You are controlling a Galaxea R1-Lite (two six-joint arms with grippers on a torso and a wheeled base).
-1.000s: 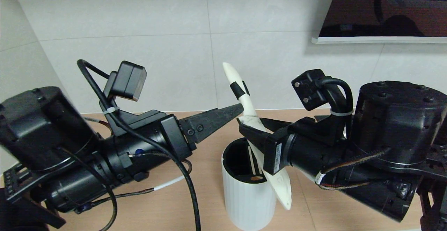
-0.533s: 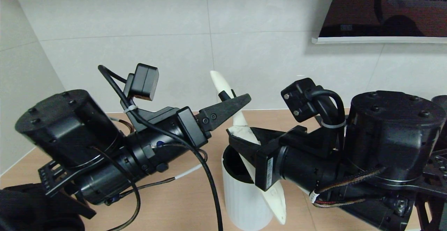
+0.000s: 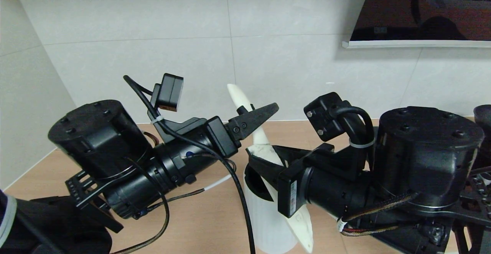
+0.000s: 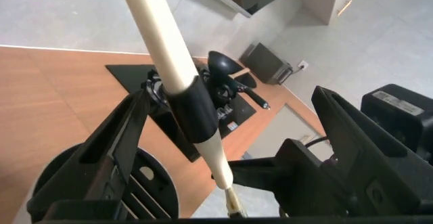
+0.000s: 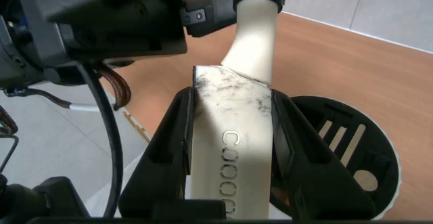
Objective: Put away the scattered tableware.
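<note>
Two-arm transfer of a utensil above its container, read from left to right in the head view. The left gripper [image 3: 264,112] lies level over the wooden counter [image 3: 199,223] with its fingers spread wide. In the left wrist view [image 4: 230,95] they straddle the handle of the white spatula [image 3: 238,94] at its black band [image 4: 193,109], with a gap on each side and no contact visible. The spatula stands tilted, handle tip uppermost and leaning toward the robot's left. Its broad blade hangs down in front of the white ribbed utensil holder [image 3: 264,223], outside the rim rather than in the opening. The right gripper [image 3: 264,152] is pinched on the flat of the blade, one finger on each edge [image 5: 233,136]. It holds the spatula just above the holder's dark slotted mouth [image 5: 352,149]. The step in hand is judged to be a handover to the left gripper. To do it well, the left fingers should close squarely on the banded part of the handle, with the handle centred between them. The right gripper should let go only once that hold is firm. The blade could then swing in over the opening, as it would otherwise catch the rim and might tip the holder.
</note>
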